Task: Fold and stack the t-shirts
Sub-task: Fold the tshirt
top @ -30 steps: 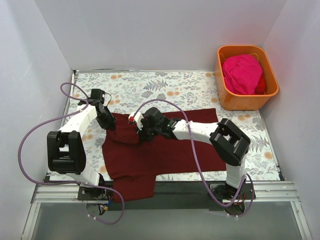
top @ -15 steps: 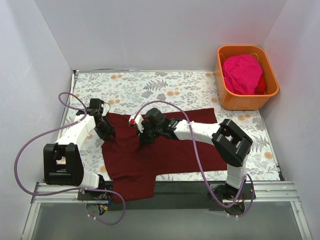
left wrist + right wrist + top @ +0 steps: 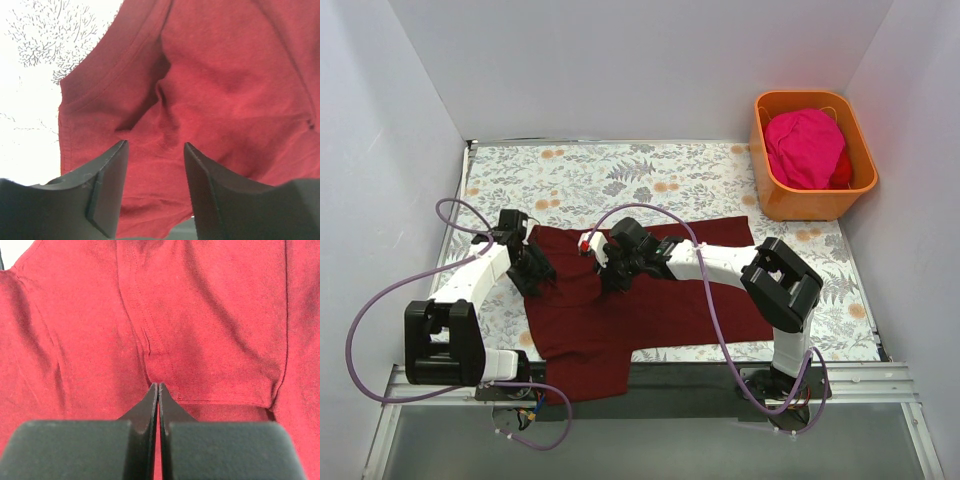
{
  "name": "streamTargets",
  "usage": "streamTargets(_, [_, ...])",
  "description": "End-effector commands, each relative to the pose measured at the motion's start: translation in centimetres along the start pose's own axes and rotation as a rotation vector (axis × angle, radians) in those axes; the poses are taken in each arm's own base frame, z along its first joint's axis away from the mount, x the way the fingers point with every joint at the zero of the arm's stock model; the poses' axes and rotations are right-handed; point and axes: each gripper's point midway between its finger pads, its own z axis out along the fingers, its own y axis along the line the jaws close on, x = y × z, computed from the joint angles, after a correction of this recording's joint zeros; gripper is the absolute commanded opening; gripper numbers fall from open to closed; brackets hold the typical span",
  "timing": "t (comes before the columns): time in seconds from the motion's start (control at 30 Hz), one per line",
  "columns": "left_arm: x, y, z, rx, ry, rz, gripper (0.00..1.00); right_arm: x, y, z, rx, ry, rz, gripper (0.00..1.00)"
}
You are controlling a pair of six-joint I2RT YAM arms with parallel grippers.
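Since a second ago, the left hand (image 3: 538,272) has slid toward the near left side and sits lower on the maroon shirt (image 3: 650,300), fingers apart with cloth bunched between them. I think it is getting ready to pinch and fold. The right hand (image 3: 607,272) has hardly moved; it is closed on nothing, its tips at the cloth. This shirt lies spread over the surface (image 3: 620,175), hanging off the near edge. Far right, the pink shirt (image 3: 805,148) waits in the orange tub (image 3: 810,205).

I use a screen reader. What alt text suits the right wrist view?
The right gripper has its black fingers pressed together, holding nothing, just over the dark maroon t-shirt, whose cloth fills nearly the whole frame with seams and soft wrinkles.
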Motion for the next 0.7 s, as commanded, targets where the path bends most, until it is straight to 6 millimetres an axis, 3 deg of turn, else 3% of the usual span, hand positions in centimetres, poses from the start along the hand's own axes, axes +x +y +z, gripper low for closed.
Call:
streamTargets(0.0, [0.2, 0.1, 0.4, 0.004, 0.0, -0.011, 0.41, -0.2, 0.4, -0.3, -0.01, -0.009, -0.016, 0.01])
streamTargets(0.4, [1.3, 1.3, 2.8, -0.038, 0.035, -0.064, 0.36, -0.1, 0.7, -0.4, -0.02, -0.009, -0.01, 0.01])
streamTargets(0.53, [1.3, 1.3, 2.4, -0.035, 0.029, -0.062, 0.19, -0.1, 0.7, -0.5, -0.024, -0.012, -0.013, 0.01])
streamTargets(0.6, [1.0, 1.1, 1.9, -0.031, 0.018, -0.058, 0.01, -0.2, 0.7, -0.5, -0.022, -0.013, -0.015, 0.01])
streamTargets(0.67, [1.0, 1.2, 1.7, -0.041, 0.02, -0.055, 0.0, -0.2, 0.7, -0.6, -0.019, -0.013, -0.017, 0.01])
